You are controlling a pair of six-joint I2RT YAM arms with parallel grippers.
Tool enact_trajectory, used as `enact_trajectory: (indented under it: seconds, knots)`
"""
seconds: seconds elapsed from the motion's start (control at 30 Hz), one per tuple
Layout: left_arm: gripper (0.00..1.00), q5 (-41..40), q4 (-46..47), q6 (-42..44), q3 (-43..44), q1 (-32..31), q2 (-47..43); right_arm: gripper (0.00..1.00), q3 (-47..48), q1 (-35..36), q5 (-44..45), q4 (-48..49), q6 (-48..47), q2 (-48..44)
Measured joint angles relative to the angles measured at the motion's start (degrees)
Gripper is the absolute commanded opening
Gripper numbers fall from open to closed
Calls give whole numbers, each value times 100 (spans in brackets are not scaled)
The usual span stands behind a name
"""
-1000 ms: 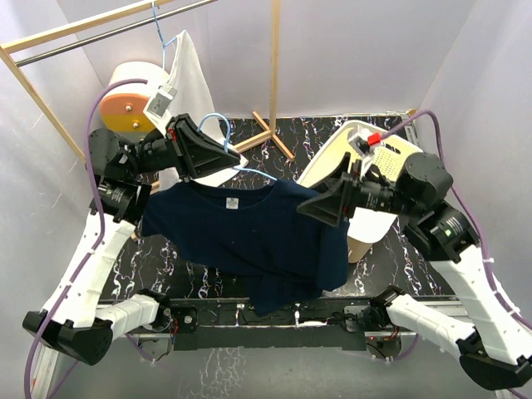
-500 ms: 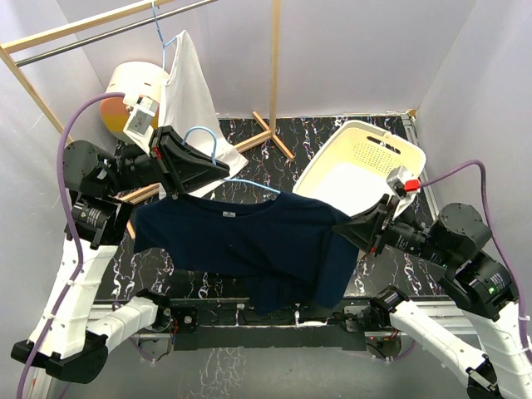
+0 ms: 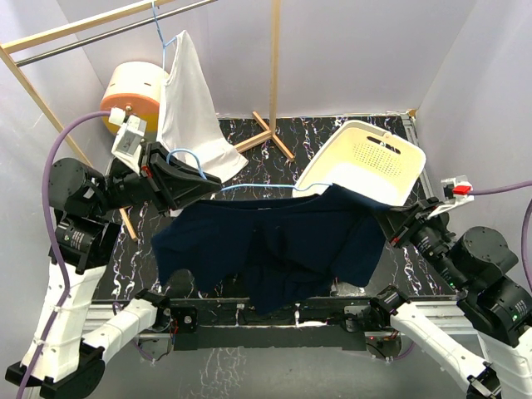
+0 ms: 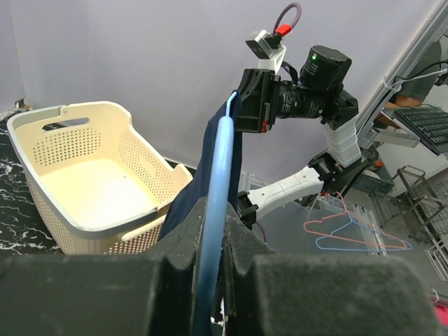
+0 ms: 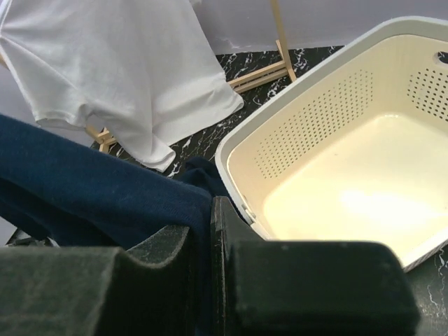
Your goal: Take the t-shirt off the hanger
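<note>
"Here, in the top view, what does the left gripper (image 3: 204,179) hold?" asks the student

"The light blue hanger (image 3: 258,188)," the tutor replies. "In the left wrist view its fingers (image 4: 183,241) are pressed together on the hanger wire, which runs up between them. The navy t-shirt (image 3: 274,241) sags between the two arms, above the near edge of the table (image 3: 324,141). The part nearer the left arm droops below the bare wire. The other part hangs at the wire's far end, just beside the white basket (image 3: 366,158)."

"And the right gripper (image 3: 397,231)?"

"Its fingers (image 5: 225,227) are closed on a fold of the navy cloth; the right wrist view shows no gap between them. Behind, a white garment (image 3: 187,91) hangs from the rail (image 3: 100,35), beside an orange drum (image 3: 133,87)"
</note>
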Motion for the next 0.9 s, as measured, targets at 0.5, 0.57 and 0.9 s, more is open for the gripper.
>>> enact_trajectory:
  seconds: [0.5,0.57,0.9]
  knots:
    - [0,-229,37,50,-83,-4,76,8,-308,-11,-1423,-192,-85,498]
    - [0,-271,103,7,-138,-4,87,8,-411,-11,-1624,-229,-144,654]
    - [0,-575,-409,264,131,-9,138,8,-680,-9,-1034,-577,-22,444]
